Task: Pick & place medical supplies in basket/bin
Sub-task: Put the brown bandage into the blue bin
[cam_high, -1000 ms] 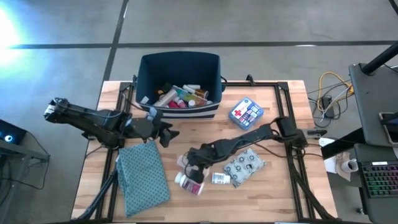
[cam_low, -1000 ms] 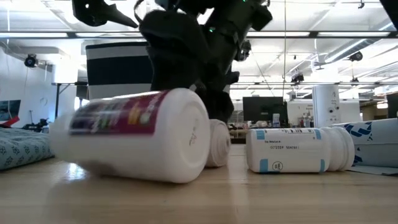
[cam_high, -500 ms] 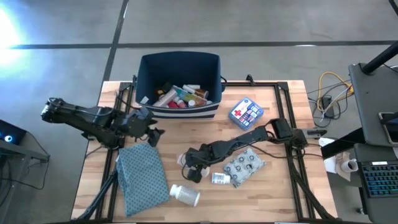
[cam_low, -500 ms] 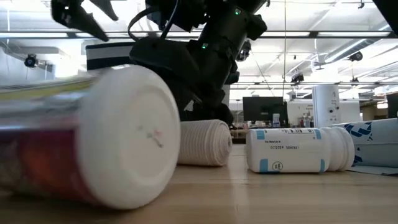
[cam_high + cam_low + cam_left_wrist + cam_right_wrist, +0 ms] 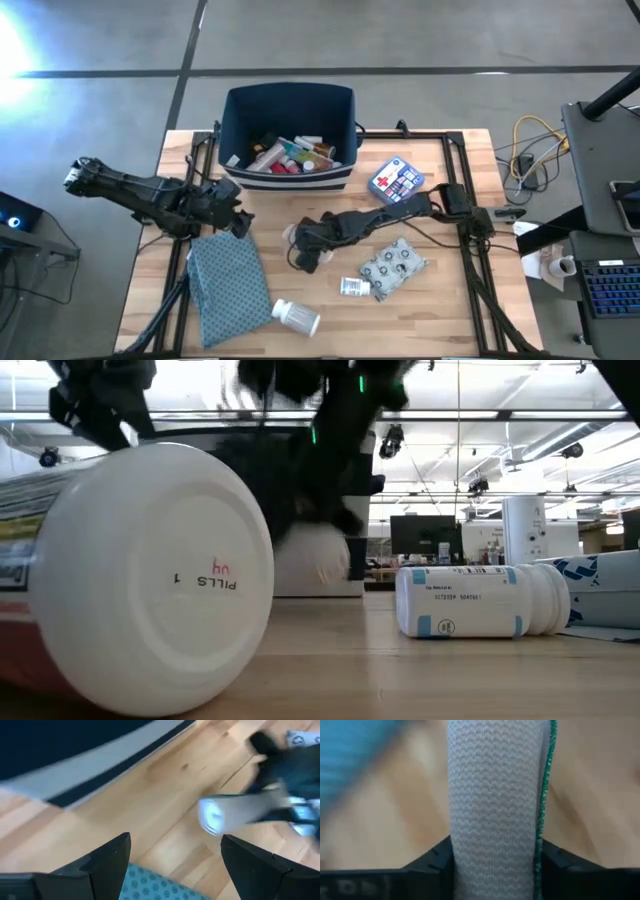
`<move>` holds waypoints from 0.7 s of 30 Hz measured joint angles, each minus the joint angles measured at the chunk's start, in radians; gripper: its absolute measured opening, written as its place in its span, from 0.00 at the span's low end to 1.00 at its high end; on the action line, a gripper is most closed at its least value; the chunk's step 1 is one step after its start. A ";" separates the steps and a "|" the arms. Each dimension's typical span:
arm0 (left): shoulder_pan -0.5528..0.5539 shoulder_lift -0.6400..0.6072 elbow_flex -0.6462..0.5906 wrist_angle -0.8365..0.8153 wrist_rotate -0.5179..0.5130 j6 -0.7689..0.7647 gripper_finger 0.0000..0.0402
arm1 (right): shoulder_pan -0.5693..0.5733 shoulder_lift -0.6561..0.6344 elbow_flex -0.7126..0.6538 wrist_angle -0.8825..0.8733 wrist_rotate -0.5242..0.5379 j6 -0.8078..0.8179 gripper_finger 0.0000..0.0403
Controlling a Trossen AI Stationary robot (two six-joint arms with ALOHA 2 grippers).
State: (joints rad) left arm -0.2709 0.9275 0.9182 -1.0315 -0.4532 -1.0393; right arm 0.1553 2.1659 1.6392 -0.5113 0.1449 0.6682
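My right gripper (image 5: 303, 240) is shut on the tan bandage roll (image 5: 495, 810) at mid-table, in front of the dark navy bin (image 5: 290, 110), which holds several supplies. My left gripper (image 5: 236, 217) stands open over bare wood, between the bin and the teal cloth (image 5: 230, 290). A big white pill bottle (image 5: 297, 317) lies on its side near the front edge. A small white bottle (image 5: 353, 287) lies beside the grey patterned pouch (image 5: 393, 265). The red-cross box (image 5: 396, 181) lies flat at the bin's right. My right gripper pinches the bandage roll's rounded side (image 5: 465, 840) between its two fingers (image 5: 432, 860). The fingers slant down from the table's right and lie along the roll. The roll's end (image 5: 212, 817) sticks out past the fingertips. Whether it hangs clear of the wood I cannot tell.
A black frame runs along the table's left and right sides (image 5: 460, 210). Bare wood lies between the bin's striped wall (image 5: 300, 180) and my right gripper. The big bottle fills the near left of the low view (image 5: 150, 580).
My right gripper has shut on the bandage roll and carried it toward the table's far edge. My left gripper has drawn back toward the left edge and sunk a little. The big white bottle has rolled toward the near edge and turned its base to the low camera.
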 joint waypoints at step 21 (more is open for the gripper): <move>-0.163 0.020 0.010 0.128 0.007 -0.239 0.72 | -0.280 -0.201 0.450 -0.127 0.308 -0.448 0.36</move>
State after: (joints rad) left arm -0.4341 0.9475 0.9283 -0.9039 -0.4458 -1.2779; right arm -0.1249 1.9653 2.0887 -0.6382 0.4530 0.2201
